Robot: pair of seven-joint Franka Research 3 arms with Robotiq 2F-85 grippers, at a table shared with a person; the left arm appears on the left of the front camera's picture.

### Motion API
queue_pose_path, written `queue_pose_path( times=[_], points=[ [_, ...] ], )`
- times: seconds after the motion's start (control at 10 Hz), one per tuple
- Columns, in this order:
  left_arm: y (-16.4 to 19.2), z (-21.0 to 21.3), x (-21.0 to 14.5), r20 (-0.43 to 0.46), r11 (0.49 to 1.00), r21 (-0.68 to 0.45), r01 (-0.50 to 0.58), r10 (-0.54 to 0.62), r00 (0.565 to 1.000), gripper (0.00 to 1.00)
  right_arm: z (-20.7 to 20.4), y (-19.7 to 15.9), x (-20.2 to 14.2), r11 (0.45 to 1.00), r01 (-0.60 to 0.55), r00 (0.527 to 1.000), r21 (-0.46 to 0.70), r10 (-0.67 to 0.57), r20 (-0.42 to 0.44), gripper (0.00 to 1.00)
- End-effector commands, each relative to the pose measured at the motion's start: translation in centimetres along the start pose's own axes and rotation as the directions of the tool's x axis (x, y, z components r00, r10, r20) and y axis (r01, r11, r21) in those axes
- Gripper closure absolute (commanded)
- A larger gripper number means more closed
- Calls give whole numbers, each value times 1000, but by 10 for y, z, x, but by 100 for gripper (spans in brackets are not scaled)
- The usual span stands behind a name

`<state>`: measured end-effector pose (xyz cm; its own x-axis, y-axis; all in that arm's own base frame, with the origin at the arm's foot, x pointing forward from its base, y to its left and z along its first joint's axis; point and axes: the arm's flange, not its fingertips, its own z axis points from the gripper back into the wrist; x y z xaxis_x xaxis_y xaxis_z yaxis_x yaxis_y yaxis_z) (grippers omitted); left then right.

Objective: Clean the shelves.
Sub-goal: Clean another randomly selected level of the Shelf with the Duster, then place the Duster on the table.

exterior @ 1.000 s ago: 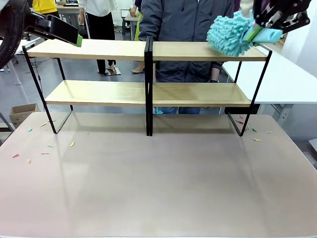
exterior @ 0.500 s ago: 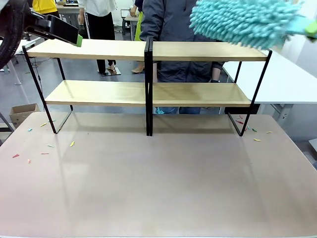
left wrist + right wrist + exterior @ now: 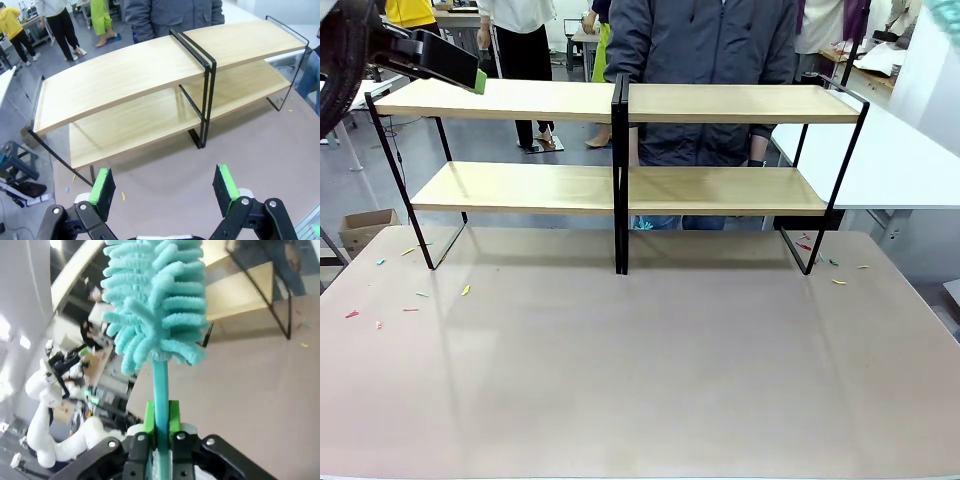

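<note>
Wood shelves: at the table's far edge, person behind
Left gripper: raised beside the shelves' left end, fingers apart
Right gripper: tilted above the table, clamped on teal duster handle

robot lab, white tables, people standing behind, cardboard box

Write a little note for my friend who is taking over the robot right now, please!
Left pincer: open, holding nothing, hovering near the left end of the shelves.
Right pincer: shut on the teal duster, lifted away from the rack.
Shelves stand on the table, both boards bare.
Done: cannot tell how much has been dusted.
Left: bring the duster back to the boards; paper bits lie on the table.
</note>
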<state>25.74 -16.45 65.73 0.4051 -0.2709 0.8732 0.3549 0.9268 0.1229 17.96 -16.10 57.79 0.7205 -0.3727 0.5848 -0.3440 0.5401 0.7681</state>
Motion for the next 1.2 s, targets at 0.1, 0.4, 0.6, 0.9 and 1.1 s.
queue_pose_path(
  times=[0.1,0.4,0.6,0.9,1.1],
  points=[
    [2,0,0,1,1000,0,0,0,1000,0,-8,35,24,1000,-7,994,-13,5,-110,87],
    [2,0,0,1,1000,0,0,0,1000,0,-8,35,24,1000,-7,994,-13,5,-110,87],
    [2,0,0,1,1000,0,0,0,1000,0,-8,35,24,1000,-7,994,-13,5,-110,87],
    [2,0,0,1,1000,0,0,0,1000,0,-8,35,24,1000,-7,994,-13,5,-110,87],
    [2,0,0,1,1000,0,0,0,1000,0,-8,35,24,1000,-7,994,-13,5,-110,87]
  ],
)
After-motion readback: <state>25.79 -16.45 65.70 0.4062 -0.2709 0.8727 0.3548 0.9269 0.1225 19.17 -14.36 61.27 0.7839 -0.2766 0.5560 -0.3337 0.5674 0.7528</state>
